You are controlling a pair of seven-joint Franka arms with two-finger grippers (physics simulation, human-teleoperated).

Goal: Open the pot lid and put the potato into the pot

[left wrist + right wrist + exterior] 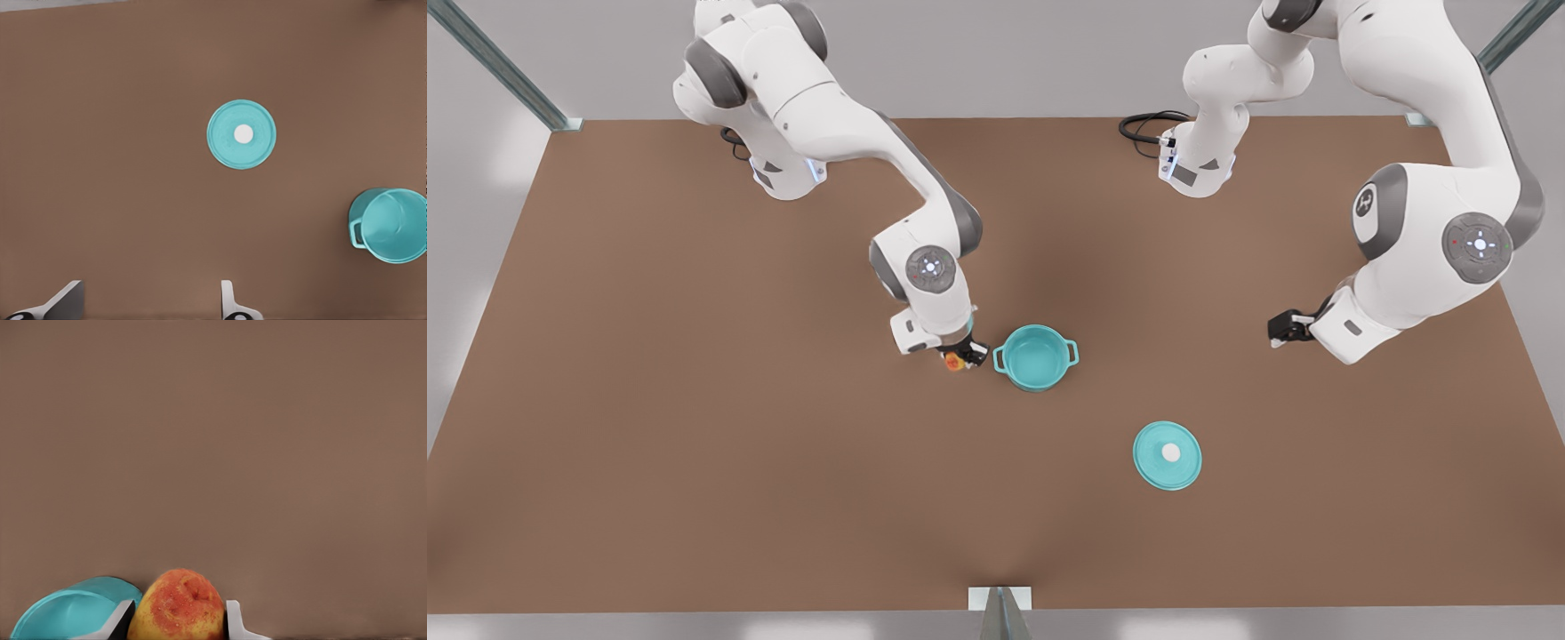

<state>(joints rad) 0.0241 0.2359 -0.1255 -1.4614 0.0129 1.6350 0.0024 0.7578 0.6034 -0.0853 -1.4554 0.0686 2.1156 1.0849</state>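
Note:
The teal pot [1034, 357] stands open and empty mid-table, also seen in the left wrist view [390, 225]. Its lid [1167, 455] lies flat on the table toward the front view's right, white knob up [241, 134]. My right gripper [960, 354] is just off the pot's side on the front view's left, shut on the yellow-orange potato [953, 361]. In the right wrist view the potato [177, 603] sits between the fingers, with the pot's rim [73, 610] beside it. My left gripper [1285, 329] waits open at the front view's right, its fingers [67, 301] spread with nothing between them.
The brown table [694, 444] spreads wide around the pot and lid. Black cables [1143, 129] lie near the arm bases at the back. Metal frame posts [1000, 613] stand at the table's edges.

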